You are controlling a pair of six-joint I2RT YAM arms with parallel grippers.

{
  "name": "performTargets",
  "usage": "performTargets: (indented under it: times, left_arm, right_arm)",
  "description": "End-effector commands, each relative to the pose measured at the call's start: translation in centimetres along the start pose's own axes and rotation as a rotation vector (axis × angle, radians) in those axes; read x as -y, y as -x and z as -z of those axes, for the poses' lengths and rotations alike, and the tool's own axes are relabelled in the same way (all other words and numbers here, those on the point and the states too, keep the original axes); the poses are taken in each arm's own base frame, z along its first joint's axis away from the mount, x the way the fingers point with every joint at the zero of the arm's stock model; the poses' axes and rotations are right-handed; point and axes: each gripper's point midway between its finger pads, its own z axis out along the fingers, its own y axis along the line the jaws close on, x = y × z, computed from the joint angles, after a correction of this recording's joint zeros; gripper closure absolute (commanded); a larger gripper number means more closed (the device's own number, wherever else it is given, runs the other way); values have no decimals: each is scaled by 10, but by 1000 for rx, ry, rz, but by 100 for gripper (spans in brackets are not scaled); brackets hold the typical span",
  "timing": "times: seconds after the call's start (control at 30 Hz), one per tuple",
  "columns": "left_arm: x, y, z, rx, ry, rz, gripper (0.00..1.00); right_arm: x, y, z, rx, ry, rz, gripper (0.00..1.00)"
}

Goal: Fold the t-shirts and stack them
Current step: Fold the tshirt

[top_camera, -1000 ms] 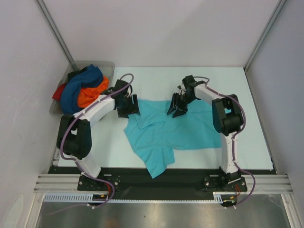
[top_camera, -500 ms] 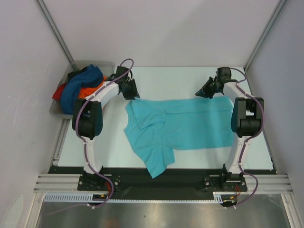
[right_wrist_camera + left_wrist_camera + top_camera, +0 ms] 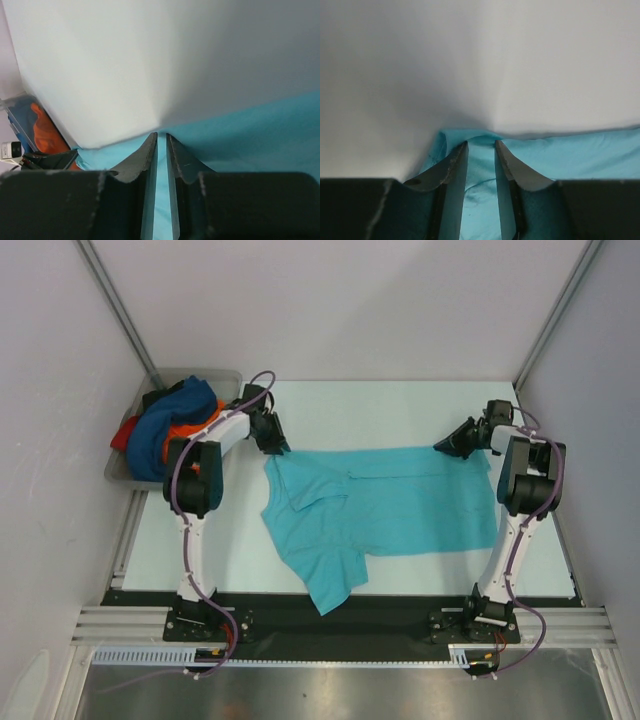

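Spreading the turquoise t-shirt (image 3: 385, 505) on the counter (image 3: 350, 410), the left claw (image 3: 273, 443) and right claw (image 3: 447, 448) are each at its far edge; folding that edge toward the near side probably comes next.

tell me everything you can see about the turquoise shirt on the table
The turquoise t-shirt is soft plain cloth, lying spread over the white table, mostly flat with creases and a folded-over flap on the left arm's side. Its far edge runs nearly straight between the two arms: the left pincer is partly open at the far left corner, the right pincer near the far right one. One crumpled end trails toward the near edge, onto the black strip there.
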Motion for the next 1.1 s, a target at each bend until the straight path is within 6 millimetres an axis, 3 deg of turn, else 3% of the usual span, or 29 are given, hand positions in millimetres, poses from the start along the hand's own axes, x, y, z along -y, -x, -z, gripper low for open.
performTargets:
  times: [0.0, 0.13, 0.2, 0.23, 0.33, 0.37, 0.4, 0.47, 0.5, 0.53, 0.57, 0.6, 0.63, 0.67, 0.7, 0.73, 0.77, 0.8, 0.83, 0.87, 0.9, 0.93, 0.97, 1.0, 1.07]
  left_arm:
    - [-36, -8, -20, -61, 139, 3, 65]
    - [-30, 3, -29, -70, 123, -19, 66]
    - [-25, 23, -17, -4, 145, -79, 64]
    - [-23, 31, -10, 20, 163, -102, 57]
    - [-3, 55, 27, 97, 175, -160, 47]
    - [3, 65, 49, 149, 192, -166, 44]
    - [13, 62, 61, 161, 193, -184, 40]
    - [27, 60, 81, 193, 203, -214, 31]
    - [48, 52, 102, 210, 178, -245, 30]
    - [51, 39, 107, 196, 188, -262, 29]
    - [60, 31, 116, 203, 182, -290, 29]
    - [72, 5, 129, 195, 166, -335, 29]
    - [78, -8, 138, 196, 153, -360, 29]
    - [84, -21, 144, 200, 134, -376, 29]
    - [87, -54, 155, 178, 115, -414, 31]
    - [88, -70, 159, 167, 99, -413, 32]
    - [95, -95, 161, 145, 69, -439, 32]
    - [77, -124, 155, 84, 87, -446, 34]
    - [78, -138, 169, 88, 57, -444, 36]
    - [81, -160, 173, 63, 24, -446, 39]
    - [59, -189, 165, 2, 49, -450, 44]
    - [58, -198, 179, 24, 15, -436, 46]
    - [56, -217, 180, 2, -6, -453, 48]
    - [36, -240, 175, -55, 16, -455, 51]
    - [30, -265, 187, -92, -22, -449, 52]
  right_arm:
    - [45, 24, -6, 36, -120, 3, 81]
    - [46, 35, 3, 34, -148, 28, 71]
    - [36, 38, 15, 24, -159, 63, 65]
    - [33, 41, 21, 27, -172, 73, 64]
    - [27, 58, 58, 87, -303, 124, 53]
    - [25, 61, 69, 98, -334, 133, 50]
    - [20, 61, 88, 94, -382, 133, 43]
    - [15, 65, 118, 138, -456, 163, 39]
    - [20, 56, 129, 117, -493, 159, 29]
    - [12, 55, 151, 158, -509, 175, 26]
    - [13, 49, 160, 165, -524, 176, 24]
    - [26, 31, 162, 137, -547, 163, 23]
    - [15, 23, 180, 167, -516, 172, 22]
    - [13, 13, 186, 171, -502, 168, 21]
    - [25, -14, 178, 119, -500, 167, 21]
    - [10, -25, 190, 149, -456, 190, 21]
    - [8, -38, 186, 137, -428, 202, 23]
    - [-3, -61, 179, 97, -388, 236, 23]
    - [6, -85, 173, 51, -397, 243, 24]
    - [-4, -95, 175, 60, -361, 278, 24]
    - [-14, -117, 169, 31, -334, 328, 24]
    - [-5, -133, 164, -1, -343, 331, 24]
    - [-15, -144, 164, 2, -302, 365, 25]
    - [-17, -161, 162, -33, -282, 372, 24]
    - [-12, -179, 164, -58, -255, 360, 25]
